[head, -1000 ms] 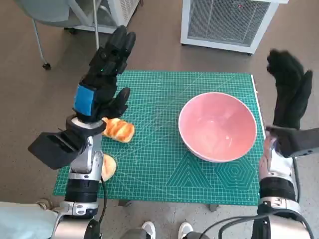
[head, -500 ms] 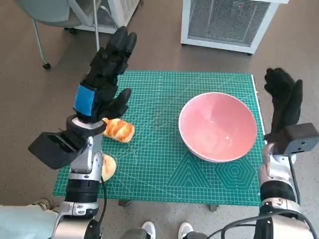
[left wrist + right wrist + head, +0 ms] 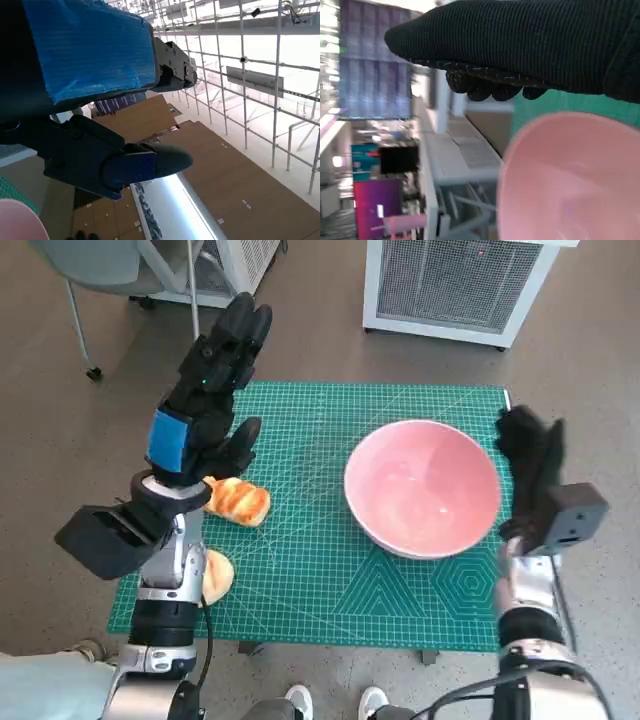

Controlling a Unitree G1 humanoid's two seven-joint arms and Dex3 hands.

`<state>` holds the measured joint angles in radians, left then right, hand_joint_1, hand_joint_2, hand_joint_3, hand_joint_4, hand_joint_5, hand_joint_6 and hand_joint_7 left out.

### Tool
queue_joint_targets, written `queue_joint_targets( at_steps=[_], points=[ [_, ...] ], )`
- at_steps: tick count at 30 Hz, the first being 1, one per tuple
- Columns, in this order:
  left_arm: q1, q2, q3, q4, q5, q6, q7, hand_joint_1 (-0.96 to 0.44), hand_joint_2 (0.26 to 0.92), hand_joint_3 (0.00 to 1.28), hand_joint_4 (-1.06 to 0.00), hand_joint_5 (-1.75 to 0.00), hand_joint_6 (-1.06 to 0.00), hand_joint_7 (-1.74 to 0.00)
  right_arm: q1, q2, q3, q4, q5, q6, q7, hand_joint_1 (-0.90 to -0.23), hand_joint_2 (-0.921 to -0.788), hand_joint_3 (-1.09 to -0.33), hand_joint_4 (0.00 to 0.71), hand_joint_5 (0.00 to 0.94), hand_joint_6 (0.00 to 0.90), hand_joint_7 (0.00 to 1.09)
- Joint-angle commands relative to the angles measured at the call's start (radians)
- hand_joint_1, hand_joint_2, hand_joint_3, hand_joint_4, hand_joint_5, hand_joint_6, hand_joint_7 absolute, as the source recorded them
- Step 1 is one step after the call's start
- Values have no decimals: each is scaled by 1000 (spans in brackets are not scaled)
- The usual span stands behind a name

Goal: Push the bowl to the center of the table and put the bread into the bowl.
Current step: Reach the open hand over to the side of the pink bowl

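Green cutting mat (image 3: pixel 330 570) covers the small table. Pink bowl (image 3: pixel 422 488) sits right of center, the right hand (image 3: pixel 528 475), fingers together, flat against its right rim. Bread (image 3: pixel 238 501) lies left, below the raised left hand (image 3: pixel 205 405), fingers apart, empty.

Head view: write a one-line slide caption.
Gloved right hand against the pink bowl's rim on the green mat; left hand raised above the bread.
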<state>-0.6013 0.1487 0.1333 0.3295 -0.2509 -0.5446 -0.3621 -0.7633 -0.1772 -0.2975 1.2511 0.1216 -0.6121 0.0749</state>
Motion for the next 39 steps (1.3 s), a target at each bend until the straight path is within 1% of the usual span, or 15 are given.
queue_joint_targets(
  at_steps=[1,10,15,20,28,32,39],
  points=[
    [19,13,8,-30,1,9,5,-645,921,508,-210,0,-263,-1,3,37,-9,25,18,57,23,-648,-921,-786,234,0,39,529],
    [34,22,11,-52,17,9,19,-651,921,512,-210,0,-267,-3,-31,73,-13,31,16,99,60,-659,-921,-785,235,1,103,431],
    [40,25,10,-65,21,15,27,-647,921,513,-210,0,-267,-3,-48,89,-17,32,18,111,79,-657,-921,-792,237,1,116,411],
    [47,31,12,-74,25,16,33,-649,921,513,-210,0,-267,-3,-70,111,-26,36,28,122,104,-641,-921,-801,240,3,118,399],
    [53,34,14,-81,14,25,31,-660,921,513,-210,0,-267,-2,-95,146,-25,40,37,135,119,-619,-921,-803,247,5,136,394],
    [55,34,15,-84,11,30,31,-663,921,513,-210,0,-267,-2,-107,153,-22,44,36,144,125,-621,-921,-799,249,5,145,396],
    [61,35,17,-93,3,38,28,-663,921,511,-210,0,-268,-3,-121,153,-17,46,30,152,132,-662,-921,-789,243,2,152,398]
  ],
)
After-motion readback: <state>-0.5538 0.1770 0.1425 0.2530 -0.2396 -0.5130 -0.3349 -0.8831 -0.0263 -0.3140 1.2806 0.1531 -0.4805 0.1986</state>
